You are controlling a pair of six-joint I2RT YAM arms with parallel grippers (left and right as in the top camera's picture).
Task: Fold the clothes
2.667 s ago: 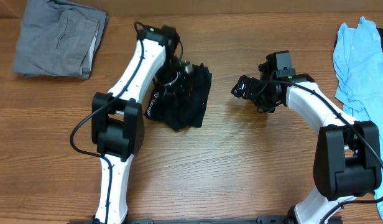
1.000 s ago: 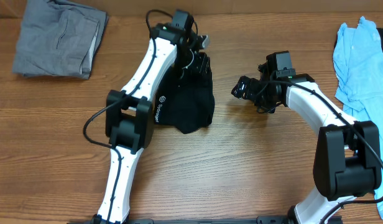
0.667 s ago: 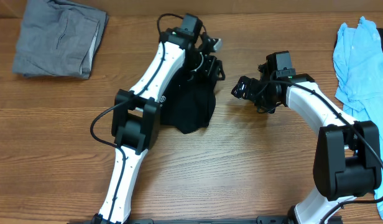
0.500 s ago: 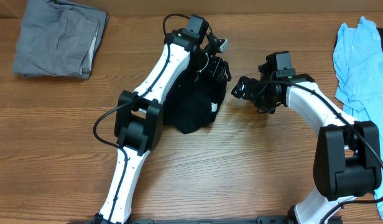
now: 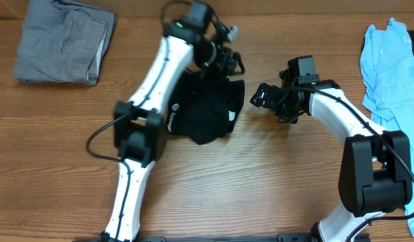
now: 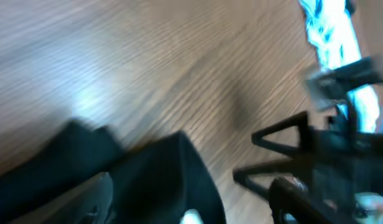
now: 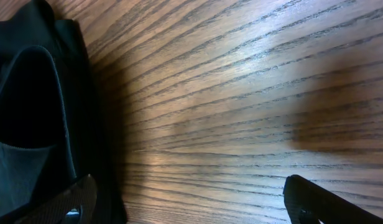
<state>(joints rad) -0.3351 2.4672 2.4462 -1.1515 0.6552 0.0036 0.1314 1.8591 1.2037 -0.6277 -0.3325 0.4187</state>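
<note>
The black shirt (image 5: 207,111) lies bunched on the wooden table, with a small white logo (image 5: 172,115) at its left edge and a white spot (image 5: 232,115) at its right. My left gripper (image 5: 228,60) hovers just beyond the shirt's far edge. The left wrist view is blurred. It shows the jaws wide apart, with black cloth (image 6: 148,180) low between them. My right gripper (image 5: 264,96) is open and empty just right of the shirt. In the right wrist view its fingers (image 7: 73,205) stand apart over bare wood, and the shirt (image 7: 30,93) is at the left.
A grey folded garment (image 5: 62,40) lies at the far left corner. A light blue shirt (image 5: 395,64) lies at the right edge and shows in the left wrist view (image 6: 331,31). The two grippers are close together near the table's middle back.
My left gripper dragged the shirt's top to the right, then moved back toward the far edge. The shirt now lies wider and further right. The right arm has not moved.
</note>
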